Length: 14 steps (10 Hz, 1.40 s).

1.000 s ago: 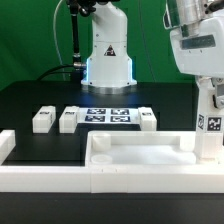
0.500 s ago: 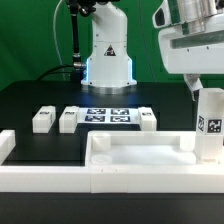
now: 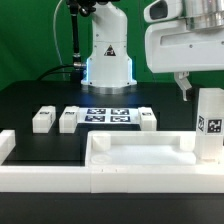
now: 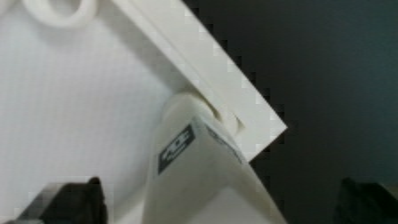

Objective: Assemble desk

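Observation:
The white desk tabletop (image 3: 140, 158) lies rim-up at the front, between the border rails. One white tagged leg (image 3: 210, 124) stands upright at its corner on the exterior view's right. It also shows in the wrist view (image 4: 210, 165), set against the tabletop's corner (image 4: 107, 110). My gripper (image 3: 203, 84) hangs just above that leg, open and empty. In the wrist view my gripper (image 4: 217, 208) has its dark fingertips (image 4: 71, 200) wide apart on either side of the leg, not touching it. Three more legs (image 3: 43, 119) (image 3: 69, 118) (image 3: 148, 118) lie on the black table behind.
The marker board (image 3: 108, 116) lies between the loose legs. Long white border rails (image 3: 45, 176) run along the front and the exterior view's left. The robot's base (image 3: 108, 55) stands at the back centre.
My gripper has opened wider above the upright leg. The leg stays standing at the tabletop's corner.

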Each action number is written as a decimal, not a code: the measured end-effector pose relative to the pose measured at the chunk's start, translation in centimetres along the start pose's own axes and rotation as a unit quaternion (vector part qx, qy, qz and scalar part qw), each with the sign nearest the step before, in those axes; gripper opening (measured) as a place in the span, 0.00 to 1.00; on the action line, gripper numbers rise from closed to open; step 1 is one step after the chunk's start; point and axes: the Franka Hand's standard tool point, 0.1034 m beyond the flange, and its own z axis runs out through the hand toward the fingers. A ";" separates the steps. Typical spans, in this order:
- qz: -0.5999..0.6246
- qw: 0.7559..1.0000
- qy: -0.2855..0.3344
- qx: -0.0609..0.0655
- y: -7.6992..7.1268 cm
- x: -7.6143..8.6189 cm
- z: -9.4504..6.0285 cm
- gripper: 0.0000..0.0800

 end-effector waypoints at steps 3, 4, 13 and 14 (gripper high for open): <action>-0.105 0.994 0.003 -0.001 0.1 0.0 0.1 0.81; -0.125 0.992 0.002 -0.001 0.1 0.0 0.2 0.81; -0.410 0.911 0.013 -0.043 -0.3 0.1 0.0 0.52; -0.410 0.911 0.013 -0.043 -0.2 0.2 0.0 0.52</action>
